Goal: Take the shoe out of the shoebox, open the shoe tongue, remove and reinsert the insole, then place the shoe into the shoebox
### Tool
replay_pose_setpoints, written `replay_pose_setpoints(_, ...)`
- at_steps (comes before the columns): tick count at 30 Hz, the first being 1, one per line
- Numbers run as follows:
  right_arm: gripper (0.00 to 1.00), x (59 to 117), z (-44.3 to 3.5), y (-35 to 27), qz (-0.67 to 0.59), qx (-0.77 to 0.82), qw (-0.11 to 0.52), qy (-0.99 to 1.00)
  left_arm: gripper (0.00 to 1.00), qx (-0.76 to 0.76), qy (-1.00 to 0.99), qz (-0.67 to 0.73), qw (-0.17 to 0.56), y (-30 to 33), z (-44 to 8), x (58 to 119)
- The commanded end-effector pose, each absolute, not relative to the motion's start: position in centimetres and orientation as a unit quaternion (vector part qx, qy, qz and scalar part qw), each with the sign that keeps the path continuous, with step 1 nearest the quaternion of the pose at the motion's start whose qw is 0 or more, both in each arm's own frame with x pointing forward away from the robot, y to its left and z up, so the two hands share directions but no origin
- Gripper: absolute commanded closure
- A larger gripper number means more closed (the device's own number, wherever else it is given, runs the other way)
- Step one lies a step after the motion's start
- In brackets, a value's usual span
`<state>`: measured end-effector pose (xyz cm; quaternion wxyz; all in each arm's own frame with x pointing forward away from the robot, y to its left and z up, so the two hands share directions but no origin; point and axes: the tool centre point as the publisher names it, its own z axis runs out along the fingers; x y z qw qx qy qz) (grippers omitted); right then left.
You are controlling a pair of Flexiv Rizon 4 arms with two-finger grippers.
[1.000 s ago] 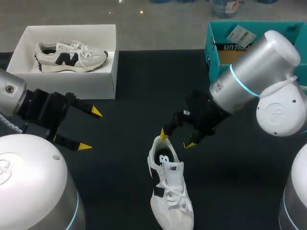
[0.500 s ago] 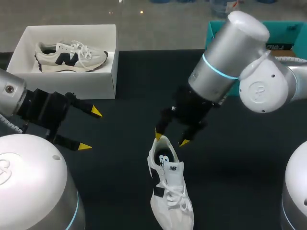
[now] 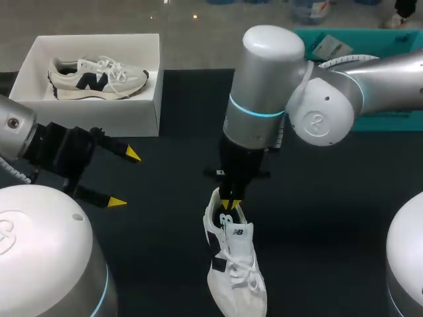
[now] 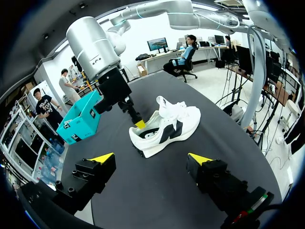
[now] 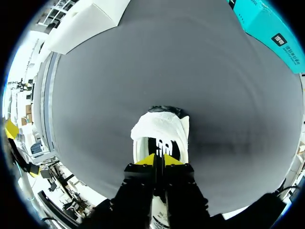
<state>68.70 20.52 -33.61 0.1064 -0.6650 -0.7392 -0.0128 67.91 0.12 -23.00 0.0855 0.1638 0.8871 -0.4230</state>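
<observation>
Head view: the white sneaker lies on the dark surface, well apart from the white shoebox. My right jaws are pressed together at the sneaker's heel.

Left wrist view: my left jaws are spread wide and empty, short of the sneaker.

Right wrist view: my right jaws' tips meet over the sneaker heel opening. I cannot tell whether they grip it.

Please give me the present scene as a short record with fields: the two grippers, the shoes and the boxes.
left gripper: open, holding nothing, apart from both shoes
right gripper: shut, tips at the heel opening of the table shoe; cannot tell if it pinches anything
table shoe: white, upright on the table, outside the boxes
white box: open, with a second shoe on its side inside
teal box: at the table's far right edge
</observation>
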Motion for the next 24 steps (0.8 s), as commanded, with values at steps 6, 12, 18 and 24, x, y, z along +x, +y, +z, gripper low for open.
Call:
replay_pose_setpoints(6, 1.0, 68.2, -36.7, 21.3, 0.003, -0.658, 0.074, -0.749, 0.0, 0.164, 0.888, -0.422, 0.084, 0.2, -23.0, 67.9)
replay_pose_setpoints(12, 1.0, 67.5, -38.8, 21.5, 0.007, -0.656, 0.072, -0.751, 0.0, 0.164, 0.888, -0.422, 0.084, 0.2, -23.0, 67.9)
replay_pose_setpoints(18, 1.0, 66.2, -41.0, 21.6, 0.005, -0.661, 0.088, -0.745, 0.0, 0.164, 0.888, -0.422, 0.084, 0.2, -23.0, 67.9)
replay_pose_setpoints(24, 1.0, 65.7, -39.2, 21.3, -0.006, -0.668, 0.067, -0.741, 0.0, 0.164, 0.888, -0.422, 0.084, 0.2, -23.0, 67.9)
